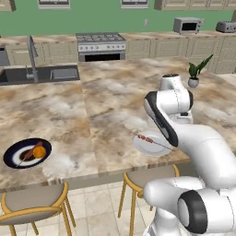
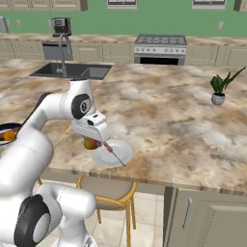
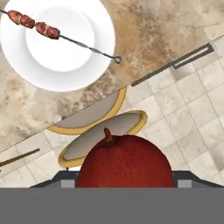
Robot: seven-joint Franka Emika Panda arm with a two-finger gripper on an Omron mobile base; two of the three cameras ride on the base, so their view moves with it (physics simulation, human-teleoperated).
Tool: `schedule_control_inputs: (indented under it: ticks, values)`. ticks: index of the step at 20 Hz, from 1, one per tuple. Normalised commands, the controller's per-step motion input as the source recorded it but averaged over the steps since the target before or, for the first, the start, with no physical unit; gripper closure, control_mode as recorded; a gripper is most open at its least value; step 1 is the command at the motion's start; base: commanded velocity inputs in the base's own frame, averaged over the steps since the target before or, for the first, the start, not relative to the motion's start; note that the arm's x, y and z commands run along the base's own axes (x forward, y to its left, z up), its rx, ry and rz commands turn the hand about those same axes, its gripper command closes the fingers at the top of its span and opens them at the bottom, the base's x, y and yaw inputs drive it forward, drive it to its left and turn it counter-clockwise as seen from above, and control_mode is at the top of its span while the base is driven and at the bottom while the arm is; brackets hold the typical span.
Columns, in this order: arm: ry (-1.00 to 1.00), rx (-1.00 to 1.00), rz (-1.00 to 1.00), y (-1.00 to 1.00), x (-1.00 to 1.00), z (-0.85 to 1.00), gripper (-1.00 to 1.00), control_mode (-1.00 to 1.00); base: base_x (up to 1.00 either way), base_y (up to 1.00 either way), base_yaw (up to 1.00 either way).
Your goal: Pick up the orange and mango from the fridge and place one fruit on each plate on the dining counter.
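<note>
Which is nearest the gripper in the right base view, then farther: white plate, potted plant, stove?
1. White plate, just beside the gripper holding the mango.
2. Potted plant, across the dining counter, right.
3. Stove, back wall.

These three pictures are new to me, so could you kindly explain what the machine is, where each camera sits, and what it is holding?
The machine is a white robot arm on a drivable base, in a rendered kitchen. Two pictures come from cameras on the base, behind the arm to its left and right, looking over the dining counter. The third looks along the hand itself.

On the counter lie a white plate bearing a meat skewer, and a black-rimmed plate that already carries the orange and another skewer. A potted plant stands further back.

The gripper holds the mango, the red fruit low in the hand view, beside the white plate. Its fingers are visible on either side of the fruit there.
</note>
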Motion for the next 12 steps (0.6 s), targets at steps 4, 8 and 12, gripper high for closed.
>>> schedule_control_inputs:
  ticks: [4, 8, 12]
  values:
    - [0.19, 0.01, 0.00, -0.15, 0.83, -0.84, 1.00, -1.00, 0.00, 0.00, 0.00]
    - [0.12, 0.05, 0.00, -0.24, 0.75, -0.74, 1.00, -1.00, 0.00, 0.00, 0.00]
    - [0.09, 0.08, 0.00, -0.29, 0.76, -0.63, 1.00, -1.00, 0.00, 0.00, 0.00]
